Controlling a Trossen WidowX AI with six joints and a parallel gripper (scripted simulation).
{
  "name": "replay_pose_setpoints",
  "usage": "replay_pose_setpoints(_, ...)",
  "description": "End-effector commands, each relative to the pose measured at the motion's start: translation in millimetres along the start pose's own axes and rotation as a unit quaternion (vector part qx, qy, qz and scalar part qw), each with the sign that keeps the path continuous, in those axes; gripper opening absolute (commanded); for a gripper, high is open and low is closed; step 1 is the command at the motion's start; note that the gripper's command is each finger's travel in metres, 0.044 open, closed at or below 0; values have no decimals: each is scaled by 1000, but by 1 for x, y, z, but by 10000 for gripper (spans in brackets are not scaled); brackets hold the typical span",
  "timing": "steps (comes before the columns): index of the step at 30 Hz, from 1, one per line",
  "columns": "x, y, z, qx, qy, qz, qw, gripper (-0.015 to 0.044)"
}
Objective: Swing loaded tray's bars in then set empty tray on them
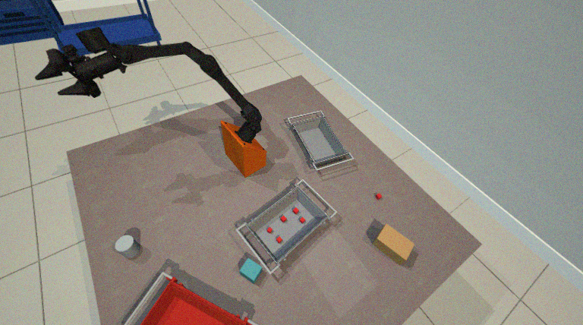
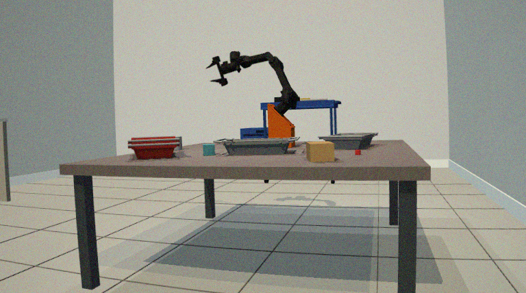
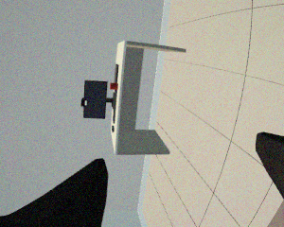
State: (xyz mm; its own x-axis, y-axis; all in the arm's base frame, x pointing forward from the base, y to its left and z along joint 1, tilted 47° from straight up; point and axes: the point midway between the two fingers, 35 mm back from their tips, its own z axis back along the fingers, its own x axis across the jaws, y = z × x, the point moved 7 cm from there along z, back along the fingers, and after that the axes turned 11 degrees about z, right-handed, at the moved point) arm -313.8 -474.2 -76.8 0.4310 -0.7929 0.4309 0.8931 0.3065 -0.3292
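The loaded grey tray stands on the table with several small red blocks inside. Its wire bars are swung outward: one bar past the end nearer the empty tray, the other bar past the opposite end. The empty grey tray stands upright beside the arm's base, apart from the loaded one, its bars also out over its ends. My gripper is open and empty, high up and far from both trays. The wrist view shows neither tray.
A teal block is close to the loaded tray's outer bar. A tan block, a loose red block, a grey cylinder and a red tray also stand on the table. The orange base carries the arm.
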Motion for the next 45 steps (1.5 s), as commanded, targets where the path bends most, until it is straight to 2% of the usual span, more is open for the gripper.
replay_pose_setpoints(1, 0, 0, 0, 0, 0, 0, 1000, 374)
replay_pose_setpoints(8, 2, 2, -1, 3, 0, 4, 1000, 190)
replay_pose_setpoints(12, 39, 45, -11, 53, -13, 83, 995, 85)
replay_pose_setpoints(20, 103, 146, -21, 157, -46, 248, 955, 83)
replay_pose_setpoints(31, 161, 322, -6, 289, -85, 477, 825, 83)
replay_pose_setpoints(39, 168, 428, 19, 354, -133, 606, 700, 83)
replay_pose_setpoints(45, 158, 522, 55, 420, -174, 696, 555, 83)
